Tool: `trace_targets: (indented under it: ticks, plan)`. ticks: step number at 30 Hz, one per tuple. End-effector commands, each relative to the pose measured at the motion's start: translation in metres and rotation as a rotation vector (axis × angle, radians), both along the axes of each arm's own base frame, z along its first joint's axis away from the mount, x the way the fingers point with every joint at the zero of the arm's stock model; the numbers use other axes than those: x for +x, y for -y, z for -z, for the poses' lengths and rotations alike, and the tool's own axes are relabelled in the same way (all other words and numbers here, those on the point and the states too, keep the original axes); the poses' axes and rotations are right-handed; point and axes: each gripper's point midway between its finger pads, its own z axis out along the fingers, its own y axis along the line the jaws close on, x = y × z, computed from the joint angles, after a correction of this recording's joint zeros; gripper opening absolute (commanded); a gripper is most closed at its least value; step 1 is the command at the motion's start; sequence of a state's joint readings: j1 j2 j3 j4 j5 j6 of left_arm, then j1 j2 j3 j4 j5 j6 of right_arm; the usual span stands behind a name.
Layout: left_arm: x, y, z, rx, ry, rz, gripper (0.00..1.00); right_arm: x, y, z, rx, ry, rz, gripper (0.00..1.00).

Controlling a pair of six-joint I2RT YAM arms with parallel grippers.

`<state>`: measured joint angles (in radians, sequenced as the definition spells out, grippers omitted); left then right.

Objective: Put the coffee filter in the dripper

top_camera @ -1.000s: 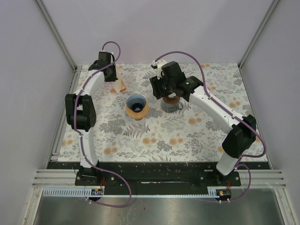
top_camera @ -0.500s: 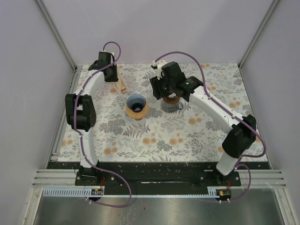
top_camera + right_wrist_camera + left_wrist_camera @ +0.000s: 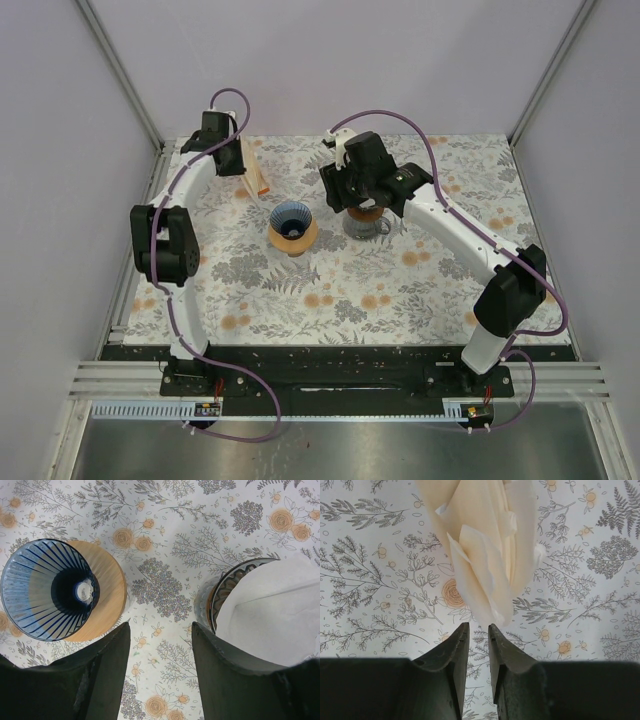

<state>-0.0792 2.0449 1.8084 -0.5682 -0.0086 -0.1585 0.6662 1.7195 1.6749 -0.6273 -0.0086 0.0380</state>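
Coffee filter (image 3: 485, 555) now lies released beyond left pincer (image 3: 479, 626).

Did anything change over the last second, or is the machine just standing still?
The left pincer opened and let go of the paper filters, then drew back toward the far left corner, its elbow swinging out to the left. The filters are left leaning just ahead of its tips. The right pincer, the blue dripper and the paper-lined dripper stayed put.
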Motion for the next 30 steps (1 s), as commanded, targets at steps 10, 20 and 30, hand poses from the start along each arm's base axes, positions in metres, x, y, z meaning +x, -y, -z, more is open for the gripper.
trace_targets:
  ticks: [10,20,30]
  plan:
    - [0.014,-0.002,0.018,-0.027,-0.004,-0.048,0.3,0.001,0.006,-0.012,-0.001,0.034,0.003,0.61]
    - [0.029,-0.004,0.026,-0.022,-0.003,-0.068,0.21,0.003,0.006,-0.008,-0.011,0.028,0.001,0.61]
    - [0.028,-0.004,0.027,-0.023,-0.01,-0.073,0.05,0.005,0.004,-0.005,-0.023,0.022,-0.004,0.61]
